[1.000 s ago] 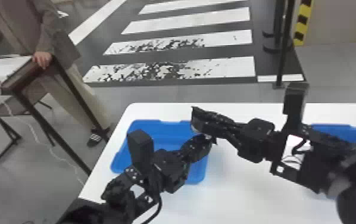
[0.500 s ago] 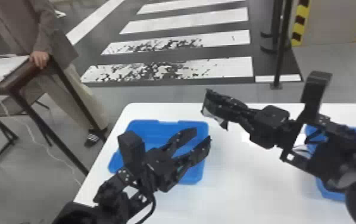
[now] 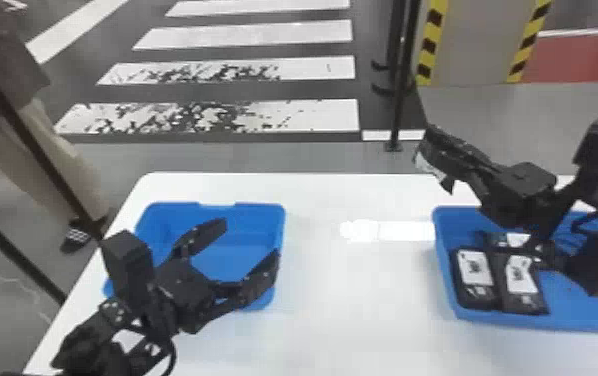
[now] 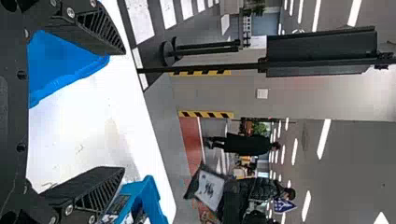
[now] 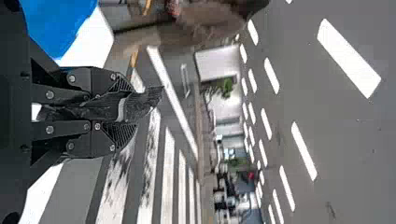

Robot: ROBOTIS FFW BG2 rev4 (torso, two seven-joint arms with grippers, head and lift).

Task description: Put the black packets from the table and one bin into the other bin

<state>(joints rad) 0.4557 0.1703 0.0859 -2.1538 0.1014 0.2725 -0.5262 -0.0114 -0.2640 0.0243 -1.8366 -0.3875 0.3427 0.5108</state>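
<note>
In the head view my right gripper [image 3: 435, 162] holds a black packet [image 3: 428, 165] with a white label, raised above the table's far side. The right wrist view has the gripper [image 5: 126, 109] closed around this crumpled packet [image 5: 144, 101]. Over the left blue bin [image 3: 260, 206], my left gripper [image 3: 252, 235] stands with its fingers wide apart. Nothing is between the fingertips of that gripper [image 4: 124, 111] in the left wrist view, where the held packet [image 4: 208, 187] hangs farther off. Black packets [image 3: 474, 280] with white labels lie inside the right blue bin [image 3: 445, 295], partly behind the right arm.
Both bins stand on the white table [image 3: 353, 310], with a bare stretch between them. A bright reflection lies near the right bin. Beyond the table's far edge are the floor and a black post [image 3: 400, 100].
The right gripper has moved from beside the left bin toward the right, still with the packet. The left gripper's fingers have spread apart, and the right bin's packets have come into sight.
</note>
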